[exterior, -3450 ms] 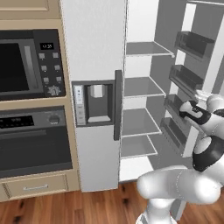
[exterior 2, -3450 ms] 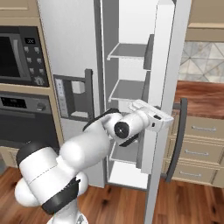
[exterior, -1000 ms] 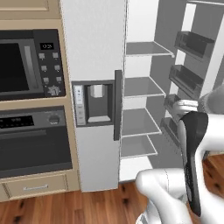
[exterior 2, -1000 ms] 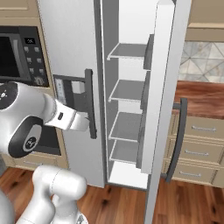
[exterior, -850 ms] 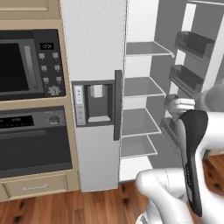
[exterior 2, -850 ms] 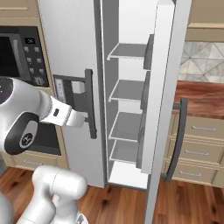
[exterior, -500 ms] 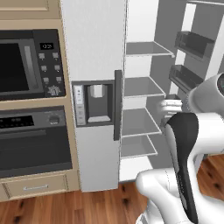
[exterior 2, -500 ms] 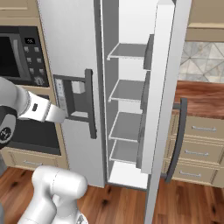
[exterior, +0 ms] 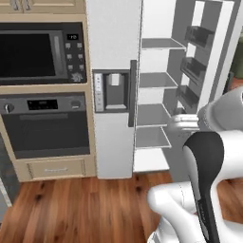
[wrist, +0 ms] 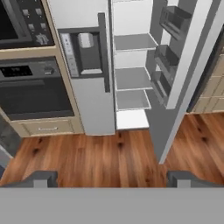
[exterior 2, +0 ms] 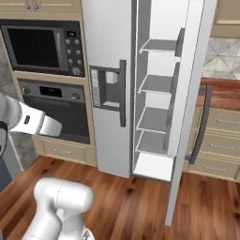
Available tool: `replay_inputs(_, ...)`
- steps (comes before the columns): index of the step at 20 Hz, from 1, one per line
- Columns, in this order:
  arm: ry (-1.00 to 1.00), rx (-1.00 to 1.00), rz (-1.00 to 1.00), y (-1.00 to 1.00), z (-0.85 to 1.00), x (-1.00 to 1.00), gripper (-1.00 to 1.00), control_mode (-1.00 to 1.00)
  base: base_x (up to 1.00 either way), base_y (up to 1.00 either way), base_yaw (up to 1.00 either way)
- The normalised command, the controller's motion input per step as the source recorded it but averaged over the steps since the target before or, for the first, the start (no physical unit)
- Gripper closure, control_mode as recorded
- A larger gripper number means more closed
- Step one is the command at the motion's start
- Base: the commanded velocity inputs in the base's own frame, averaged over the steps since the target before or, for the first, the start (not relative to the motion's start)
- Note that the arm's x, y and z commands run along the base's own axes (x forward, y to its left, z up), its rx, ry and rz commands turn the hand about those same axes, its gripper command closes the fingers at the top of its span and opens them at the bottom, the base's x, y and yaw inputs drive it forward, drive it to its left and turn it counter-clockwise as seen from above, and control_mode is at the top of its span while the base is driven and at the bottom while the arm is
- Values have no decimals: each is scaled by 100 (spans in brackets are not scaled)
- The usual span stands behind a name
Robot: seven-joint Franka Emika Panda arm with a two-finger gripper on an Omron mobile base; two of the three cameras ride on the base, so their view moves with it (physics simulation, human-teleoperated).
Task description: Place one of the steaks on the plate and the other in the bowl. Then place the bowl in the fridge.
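A: What does the room look like?

B: A wood-plank floor (wrist: 109, 157) runs in front of a wall of units. On the left a black microwave (exterior: 35, 54) sits above a black oven (exterior: 45, 123), both framed in pale cabinetry with a drawer (exterior: 56, 167) under the oven.

A: And the fridge?

B: The fridge (exterior: 114, 57) stands just right of the oven. Its left door is shut and carries the dispenser panel (exterior: 110, 91) and a dark vertical handle (exterior: 132, 92). The right door (exterior 2: 190, 93) is swung wide, its edge jutting out over the floor.

A: What is inside?

B: Grey shelves (exterior: 154, 115) stacked one above another, each bare as far as I can see, and door bins (wrist: 168, 57) on the inner face of the open door.

A: Room to move?

B: The floor before the open compartment is free. Beyond the open door there are pale drawers (exterior 2: 220, 140) under a wooden bench (exterior 2: 220, 91), close to the door's outer side.

A: The claw?

B: In the hand view its two dark fingertips (wrist: 41, 178) stand far apart at the bottom, spread wide with nothing between them. It is back from the fridge, looking at it over the floor.
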Motion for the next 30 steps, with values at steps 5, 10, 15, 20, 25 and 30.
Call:
replay_inputs(5, 0, 0, 0, 0, 0, 0, -100, 100, -100, 100, -2)
replay_inputs(10, 0, 0, 0, 0, 0, 0, -100, 100, -100, 67, -5)
replay_inputs(15, 0, 0, 0, 0, 0, 0, -100, 100, -100, 1, -7)
replay_inputs(20, 0, 0, 0, 0, 0, 0, -100, 100, -100, 0, -16)
replay_inputs(25, 0, 0, 0, 0, 0, 0, -100, 100, -100, 5, -8)
replay_inputs(30, 0, 0, 0, 0, 0, 0, -100, 100, -100, 58, -1)
